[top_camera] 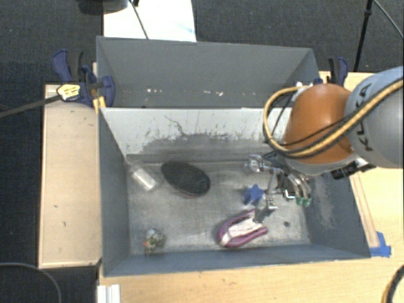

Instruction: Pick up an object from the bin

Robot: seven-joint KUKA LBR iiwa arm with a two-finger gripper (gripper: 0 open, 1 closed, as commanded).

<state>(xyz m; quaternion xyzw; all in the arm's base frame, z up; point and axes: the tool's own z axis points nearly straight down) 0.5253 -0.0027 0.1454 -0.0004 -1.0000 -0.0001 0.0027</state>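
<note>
Gripper (267,209) lowered to the floor of the grey bin (113,188), right of and below the black oval object (185,178), its tip at the upper right end of a purple-and-white object (241,231). Whether the gripper is apart, together or clamped cannot be told, nor whether it touches that object. Orange cover (315,128) and looped cables (267,122) hide the floor further right of the oval object. The purple-and-white object lies flat, lower right of the oval object, its long axis running from lower left to upper right, nearly level. A small blue thing (254,194), partly behind the gripper, lies right of the oval object. A clear piece (143,179) lies just left of it. A greenish lump (152,238), kind unclear, lies below and left.
</note>
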